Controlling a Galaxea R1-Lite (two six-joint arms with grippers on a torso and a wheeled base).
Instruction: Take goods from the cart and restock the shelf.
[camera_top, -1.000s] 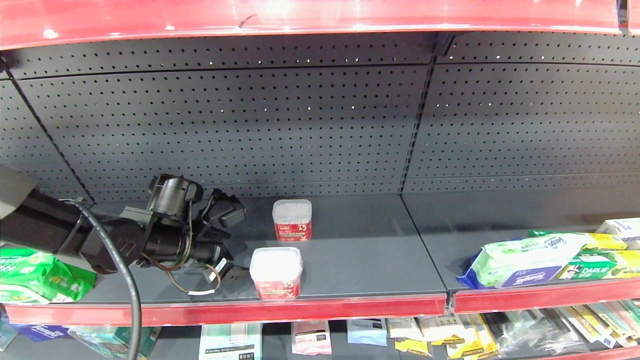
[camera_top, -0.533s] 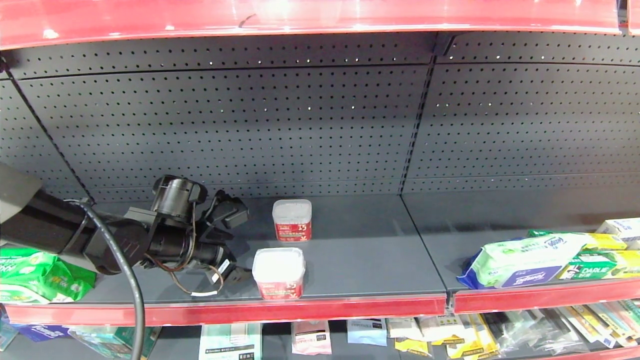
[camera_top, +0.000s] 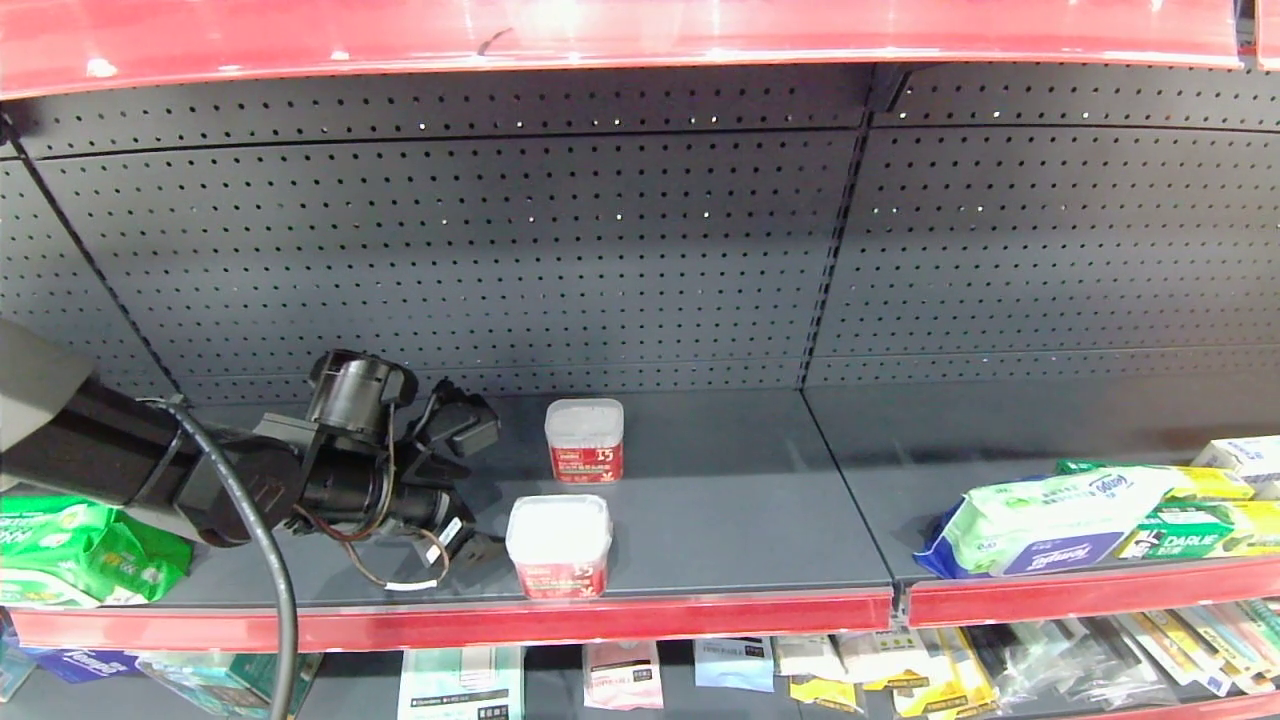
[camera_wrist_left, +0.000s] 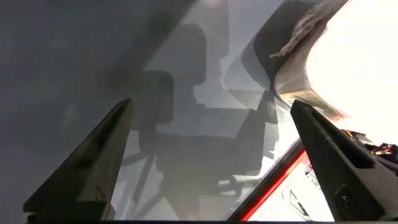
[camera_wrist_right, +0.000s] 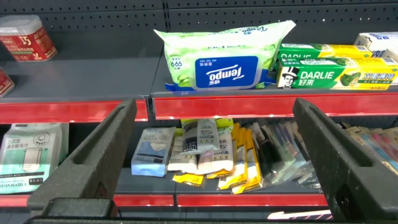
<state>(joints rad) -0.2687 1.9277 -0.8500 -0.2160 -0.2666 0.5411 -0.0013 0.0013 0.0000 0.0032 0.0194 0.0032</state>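
Restocking is being done on the grey shelf (camera_top: 720, 520), and a small change is being seen. Compared with a second ago, the near tub (camera_top: 558, 545) is sitting a tiny bit more to the right. The left arm is being seen a tiny bit more to the right too. So the tub is probably being nudged along by the left gripper (camera_wrist_left: 211, 106), to line it up with the far tub (camera_top: 584, 440).

The near tub is standing upright close to the red front edge (camera_top: 600, 615) of the shelf. The far tub is standing upright further back, apart from it. The left gripper is being kept low on the shelf, just to the left of the near tub. Its fingers are being held wide apart, and nothing is being squeezed by them. Whether the tub is being touched by a finger cannot be told.

The right gripper (camera_wrist_right: 214, 109) is being held back from the shelf, with its fingers spread wide and nothing between them. A pack of wipes (camera_top: 1040, 520) is lying far to the right.

For the task, this is looking like a tub already put down and let go. Next, the left arm is probably going to be pulled back so more goods can be fetched from the cart. Care is being needed, since the near tub could be knocked off the edge.
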